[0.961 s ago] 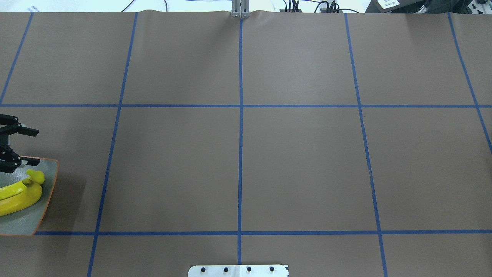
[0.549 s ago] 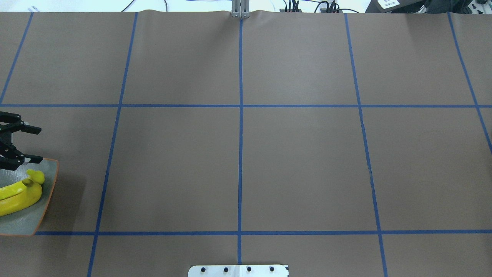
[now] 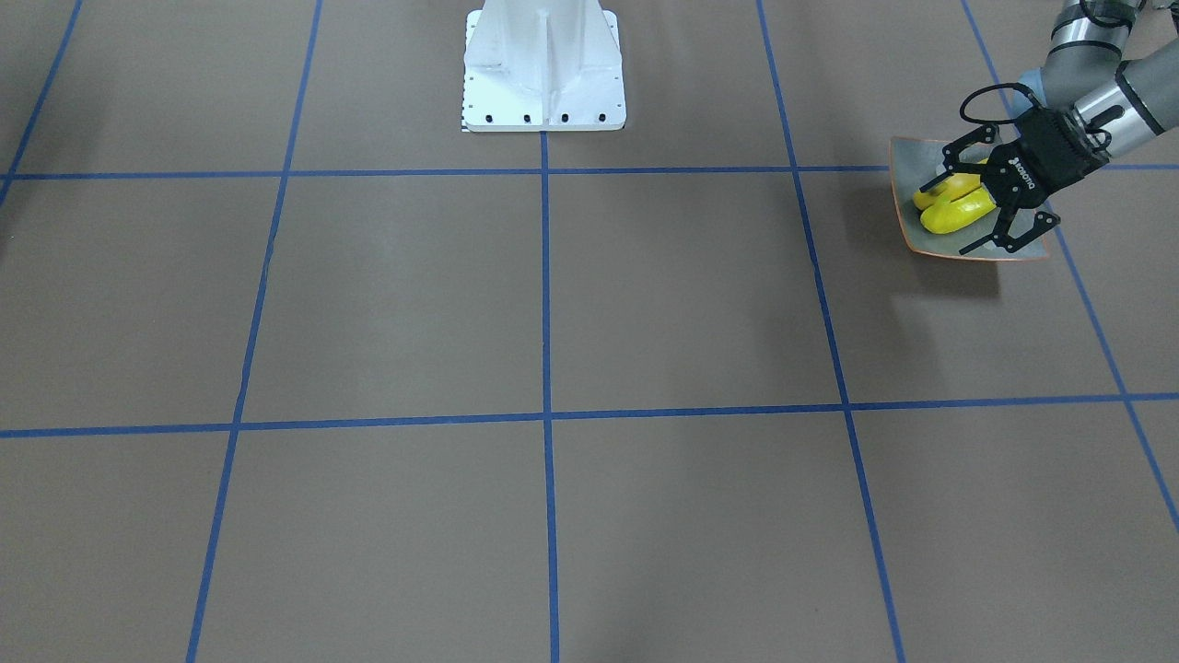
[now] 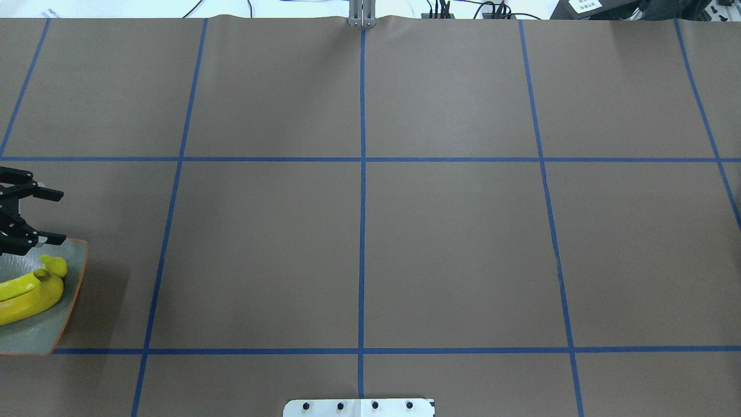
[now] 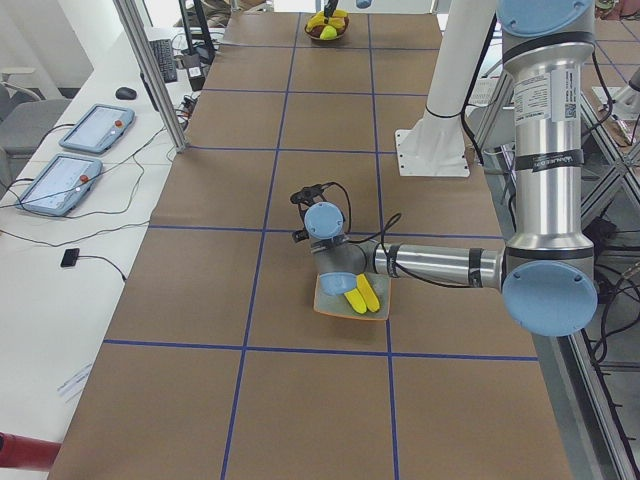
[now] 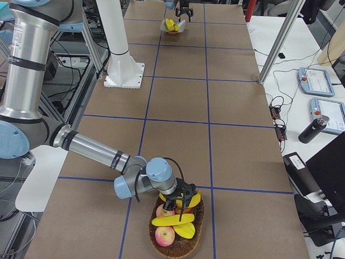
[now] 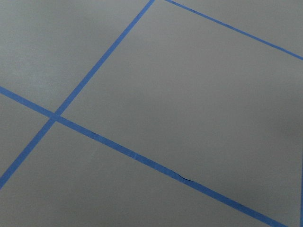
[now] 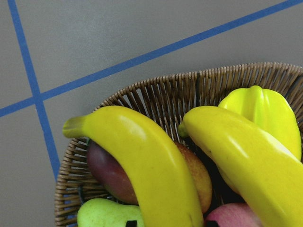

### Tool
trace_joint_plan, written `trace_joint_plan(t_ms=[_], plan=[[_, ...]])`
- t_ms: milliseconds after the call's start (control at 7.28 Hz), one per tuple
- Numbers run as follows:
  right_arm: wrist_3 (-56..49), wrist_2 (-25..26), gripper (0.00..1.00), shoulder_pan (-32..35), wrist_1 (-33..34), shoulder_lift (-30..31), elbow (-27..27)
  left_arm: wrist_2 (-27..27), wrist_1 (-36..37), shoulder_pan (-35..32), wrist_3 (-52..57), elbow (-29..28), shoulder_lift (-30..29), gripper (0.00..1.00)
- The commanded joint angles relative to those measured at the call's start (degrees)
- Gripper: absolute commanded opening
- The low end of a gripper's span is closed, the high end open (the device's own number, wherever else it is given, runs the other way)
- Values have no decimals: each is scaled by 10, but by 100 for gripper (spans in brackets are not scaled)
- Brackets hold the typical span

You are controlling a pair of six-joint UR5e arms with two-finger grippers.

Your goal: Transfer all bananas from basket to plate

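Note:
Two yellow bananas (image 4: 29,295) lie side by side on the grey-green plate (image 4: 35,339) at the table's left edge; they also show in the front view (image 3: 958,216). My left gripper (image 4: 58,216) is open and empty, just above the plate's far edge, its fingers either side of the banana ends in the front view (image 3: 956,210). Two more bananas (image 8: 147,161) (image 8: 236,151) lie in the wicker basket (image 8: 156,90). My right gripper (image 6: 180,202) hangs low over the basket (image 6: 153,237); it is half open, and I cannot tell whether it is closing.
The basket also holds apples (image 6: 161,235), a green pear (image 8: 104,215) and a ribbed yellow fruit (image 8: 265,109). The robot's white base (image 3: 543,64) stands at the middle of one table edge. Blue tape lines grid the brown table.
My left gripper has hardly moved, still open. The bananas on the plate have not moved.

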State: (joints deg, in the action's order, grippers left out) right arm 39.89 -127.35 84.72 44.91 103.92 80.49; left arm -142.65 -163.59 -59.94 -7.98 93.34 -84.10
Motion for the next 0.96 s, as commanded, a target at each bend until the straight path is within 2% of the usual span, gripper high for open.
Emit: trace_joint_plan(t_ms=[0,687,824], plan=[[-6,1,0,0,-1,-2,6,0,0,0,0,-1,0,100],[-2,1,0,7,15,-23,74,-2,4,-1,-12,-9,-2,100],[-1,1,0,7,32,-41,80,-1,0,0,-78,-4,-11,100]])
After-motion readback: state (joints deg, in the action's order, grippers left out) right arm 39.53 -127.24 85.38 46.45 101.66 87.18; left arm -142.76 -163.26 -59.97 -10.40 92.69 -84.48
